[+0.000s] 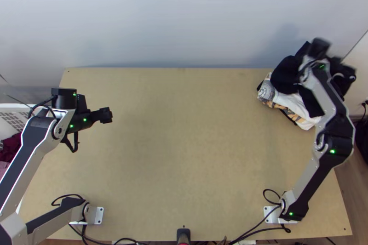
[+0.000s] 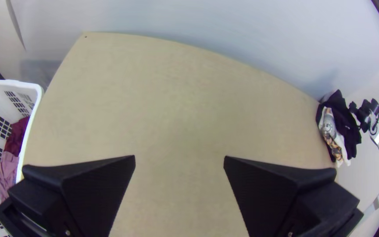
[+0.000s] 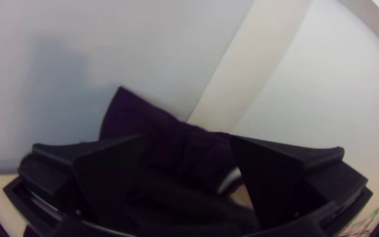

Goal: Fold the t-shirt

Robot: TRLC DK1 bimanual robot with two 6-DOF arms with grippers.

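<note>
In the top view my left gripper [image 1: 106,115] hangs over the table's left part; in the left wrist view my left gripper [image 2: 179,160] stands open with bare wood between its fingers. Bunched dark cloth [image 1: 286,76] lies on a pile at the table's back right corner, over a white printed cloth [image 1: 294,104]. My right gripper [image 1: 338,63] is above that pile. Seen from its own wrist, my right gripper [image 3: 188,138] is open, its fingers on either side of the dark cloth [image 3: 172,145]. Which piece is the t-shirt I cannot tell.
The wooden table [image 1: 184,144] stretches between both arms, bare across its middle. A white basket [image 2: 31,87] with maroon and pink cloth stands beyond the left edge. A pale wall [image 1: 175,19] rises behind the table. Cables lie along the near edge.
</note>
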